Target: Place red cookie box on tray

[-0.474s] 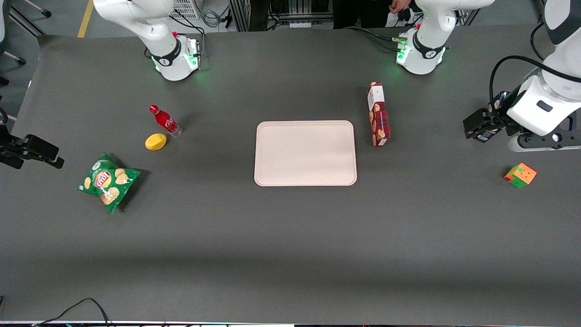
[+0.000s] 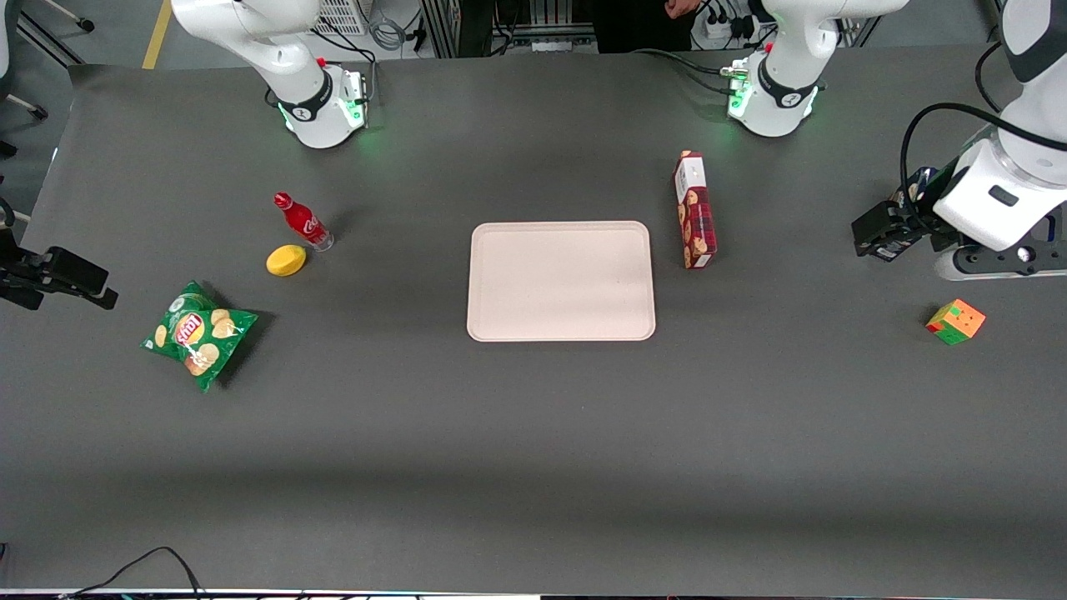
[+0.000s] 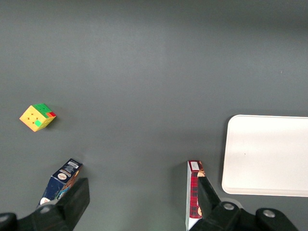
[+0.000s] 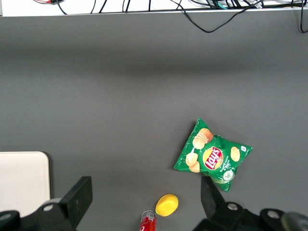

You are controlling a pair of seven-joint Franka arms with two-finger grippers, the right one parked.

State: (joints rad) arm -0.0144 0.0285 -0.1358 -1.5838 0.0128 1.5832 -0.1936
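Observation:
The red cookie box (image 2: 694, 210) is a long narrow red plaid carton standing on its long edge on the table, close beside the pale tray (image 2: 560, 281) but apart from it. My gripper (image 2: 877, 235) hangs above the table toward the working arm's end, well away from the box, open and holding nothing. The left wrist view shows the gripper (image 3: 143, 197) with its jaws spread wide over bare table. There one finger (image 3: 208, 192) overlaps the red cookie box (image 3: 193, 192) in the picture, with the tray (image 3: 267, 154) beside it.
A dark blue cookie box (image 3: 62, 179) lies by the gripper's other finger. A colourful cube (image 2: 955, 322) sits nearer the front camera than the gripper. A red bottle (image 2: 302, 222), a yellow lemon (image 2: 286, 260) and a green chip bag (image 2: 198, 333) lie toward the parked arm's end.
The working arm's wrist has shifted only very slightly. The red cookie box, the tray and the other objects have not moved.

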